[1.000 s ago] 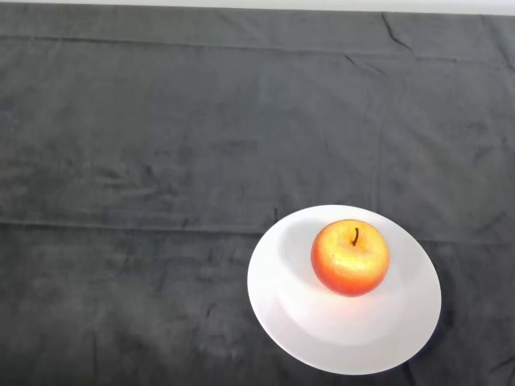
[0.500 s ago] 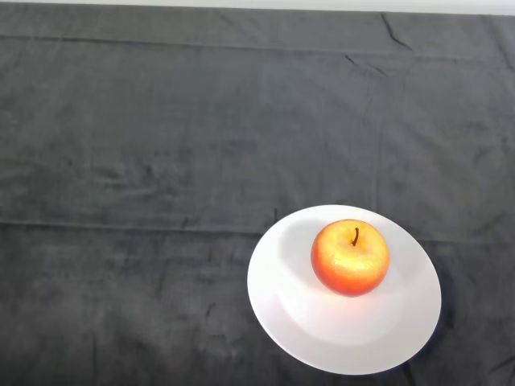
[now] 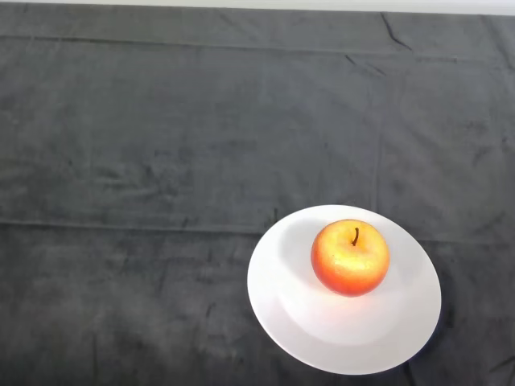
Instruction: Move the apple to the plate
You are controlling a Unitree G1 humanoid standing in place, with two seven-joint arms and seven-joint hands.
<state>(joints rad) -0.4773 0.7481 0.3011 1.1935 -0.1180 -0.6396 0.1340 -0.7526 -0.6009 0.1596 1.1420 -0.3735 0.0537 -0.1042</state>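
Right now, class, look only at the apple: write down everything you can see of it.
The apple is round, red at its sides and orange-yellow with fine speckles on top, its skin smooth and slightly shiny. A short dark stem rises from the dimple on top, so it sits upright. It rests on the white plate, a little toward the far side of the plate's middle. Only the plate touches it.

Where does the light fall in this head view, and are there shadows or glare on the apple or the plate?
Head view: a soft highlight sits on top of the red-orange apple near its stem, no hard glare; the apple's faint shadow falls to its left on the round white plate; the dark cloth is evenly lit, its creases readable.
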